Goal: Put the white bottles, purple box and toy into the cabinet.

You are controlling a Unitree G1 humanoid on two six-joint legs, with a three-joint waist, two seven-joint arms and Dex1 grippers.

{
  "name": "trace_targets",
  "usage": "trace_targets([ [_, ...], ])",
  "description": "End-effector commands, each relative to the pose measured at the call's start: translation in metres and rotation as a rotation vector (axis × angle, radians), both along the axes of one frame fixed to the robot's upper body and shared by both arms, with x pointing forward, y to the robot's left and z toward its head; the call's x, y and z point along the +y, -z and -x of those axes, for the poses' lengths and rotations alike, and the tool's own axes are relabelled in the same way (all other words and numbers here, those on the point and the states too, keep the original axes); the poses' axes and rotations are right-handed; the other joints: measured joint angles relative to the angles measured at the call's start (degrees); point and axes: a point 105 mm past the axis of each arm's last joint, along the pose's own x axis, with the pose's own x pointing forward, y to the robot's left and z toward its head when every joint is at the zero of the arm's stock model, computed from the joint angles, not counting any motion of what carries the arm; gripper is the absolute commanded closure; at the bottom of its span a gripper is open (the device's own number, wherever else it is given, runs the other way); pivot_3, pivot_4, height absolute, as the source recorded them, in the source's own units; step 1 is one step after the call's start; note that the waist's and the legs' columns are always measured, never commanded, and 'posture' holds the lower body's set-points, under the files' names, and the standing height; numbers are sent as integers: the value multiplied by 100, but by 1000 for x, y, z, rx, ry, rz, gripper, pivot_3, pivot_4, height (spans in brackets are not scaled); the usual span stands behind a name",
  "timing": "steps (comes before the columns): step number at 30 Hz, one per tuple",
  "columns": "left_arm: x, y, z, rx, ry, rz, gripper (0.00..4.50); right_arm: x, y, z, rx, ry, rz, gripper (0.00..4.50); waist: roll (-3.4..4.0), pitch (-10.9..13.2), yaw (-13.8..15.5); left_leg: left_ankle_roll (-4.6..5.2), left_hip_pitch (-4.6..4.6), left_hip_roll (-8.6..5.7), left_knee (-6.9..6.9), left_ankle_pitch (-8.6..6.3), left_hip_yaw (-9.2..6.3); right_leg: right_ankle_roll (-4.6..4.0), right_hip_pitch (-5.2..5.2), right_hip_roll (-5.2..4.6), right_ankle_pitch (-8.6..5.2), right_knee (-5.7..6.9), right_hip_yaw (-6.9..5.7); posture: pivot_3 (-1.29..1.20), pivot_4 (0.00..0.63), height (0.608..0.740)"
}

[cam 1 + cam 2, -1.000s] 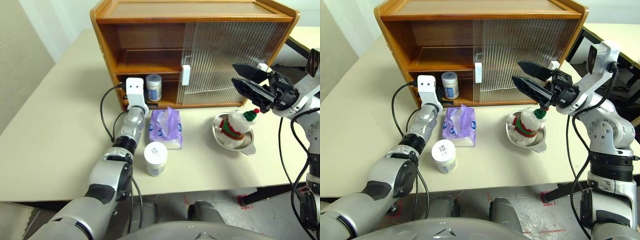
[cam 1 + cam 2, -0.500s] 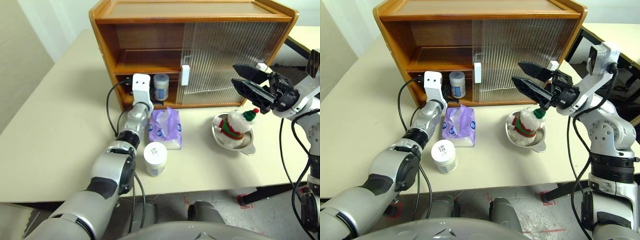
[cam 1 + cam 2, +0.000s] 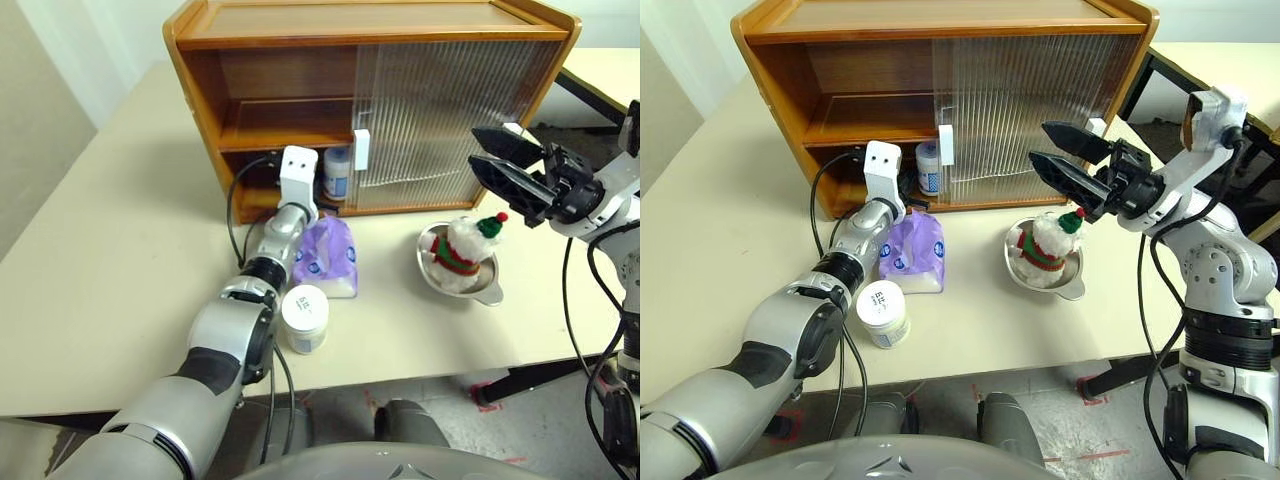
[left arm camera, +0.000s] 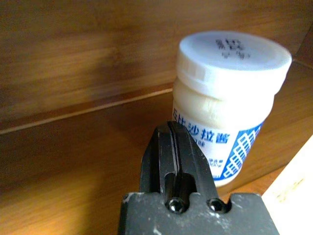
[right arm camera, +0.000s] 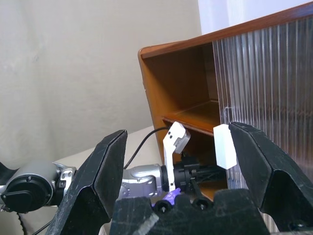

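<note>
Two white bottles (image 3: 306, 317) (image 4: 230, 98) (one in cabinet (image 3: 260, 110)); left end effector (image 4: 173, 147) shut, empty; right end effector (image 3: 500, 165) wide open, empty.

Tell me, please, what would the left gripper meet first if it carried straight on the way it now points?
Probably the white bottle standing on the cabinet's bottom shelf: the shut left gripper points at its label from close by, though contact cannot be judged.

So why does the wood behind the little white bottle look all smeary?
In the left wrist view the cabinet wood is streaked with blur, while the white bottle label reads fairly crisp; in the left eye view the same cabinet looks sharp, with soft shadows beside the purple box.
</note>
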Motion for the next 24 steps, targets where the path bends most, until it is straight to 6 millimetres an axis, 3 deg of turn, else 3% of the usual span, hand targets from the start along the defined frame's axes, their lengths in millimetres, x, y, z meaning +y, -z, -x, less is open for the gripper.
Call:
trace_targets([
  [1, 11, -9, -4, -30, -37, 4, 4482, 2, -3, 3, -11, -13, 7, 0, 0, 0, 0, 0, 0, 0, 0, 0, 0, 0, 0, 0, 0, 0, 0, -26, 0, 740],
  [7, 32, -14, -6, -65, -96, 34, 4482, 3, -2, 1, -9, -23, 4, 0, 0, 0, 16, 0, 1, 0, 0, 0, 1, 2, 0, -1, 1, 0, 3, -4, 0, 740],
  [13, 34, -15, 0, -85, -68, 71, 4482, 5, -1, -2, -9, -35, 0, 0, 0, 0, 26, 0, 0, 0, 0, 0, 1, 2, -1, -4, 2, -1, 5, 12, 0, 740],
  [20, 32, -15, 19, -87, 22, 123, 4482, 7, 0, -4, -9, -42, -4, 0, 0, 0, 28, -10, 2, 2, 0, -6, 2, 0, -4, -5, 3, 7, 11, 25, 0, 740],
  [24, 35, -26, 33, -100, 90, 139, 4482, 8, 1, -5, -8, -46, -6, 0, 0, 0, 27, -11, 4, 2, 0, -6, 4, -2, -4, -7, 4, 11, 13, 34, 0, 740],
])
